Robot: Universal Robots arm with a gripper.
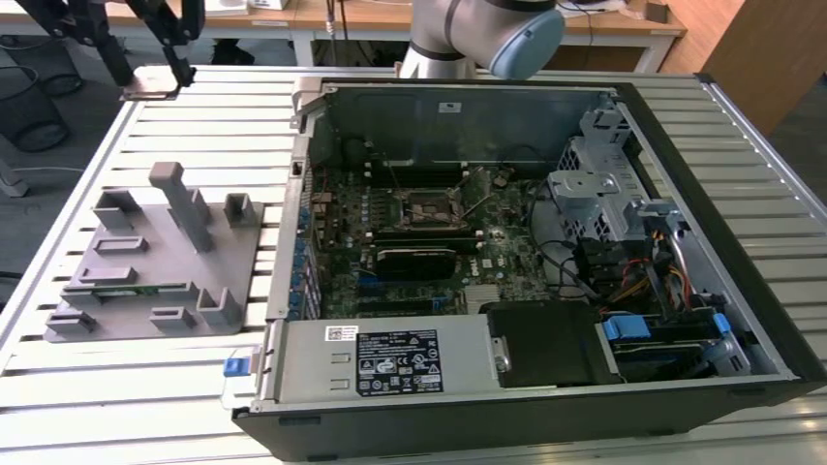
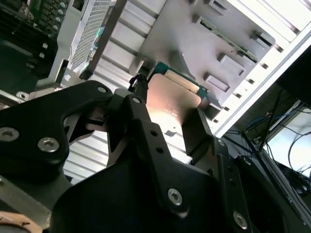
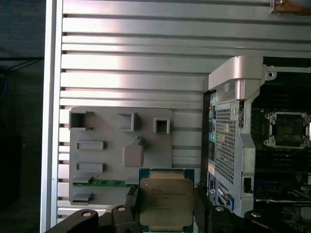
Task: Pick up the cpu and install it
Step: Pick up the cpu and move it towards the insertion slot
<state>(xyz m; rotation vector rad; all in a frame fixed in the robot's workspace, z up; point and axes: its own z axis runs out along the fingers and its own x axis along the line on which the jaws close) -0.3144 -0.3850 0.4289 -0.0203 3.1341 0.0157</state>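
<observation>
The cpu [image 3: 166, 201] is a flat square chip with a silver-grey metal top and a green edge. It sits between the black fingers [image 3: 132, 200] of my gripper [image 3: 166, 206], which is shut on it. In the second wrist view the cpu [image 2: 171, 97] shows edge-on in the gripper [image 2: 167, 112]. In the exterior view the gripper [image 1: 161, 79] holds the cpu [image 1: 153, 87] high over the slatted table's far corner on the exterior view's left. The motherboard's open socket [image 1: 427, 206] lies inside the computer case, well away from the gripper; the first wrist view shows the socket [image 3: 286, 128] too.
A grey plastic fixture plate [image 1: 142, 262] with upright posts lies on the slatted table [image 1: 194, 387], beside the open computer case [image 1: 543, 252]. The case holds drive cages, cables and a power supply [image 1: 387, 363]. The arm's base [image 1: 485, 34] stands behind the case.
</observation>
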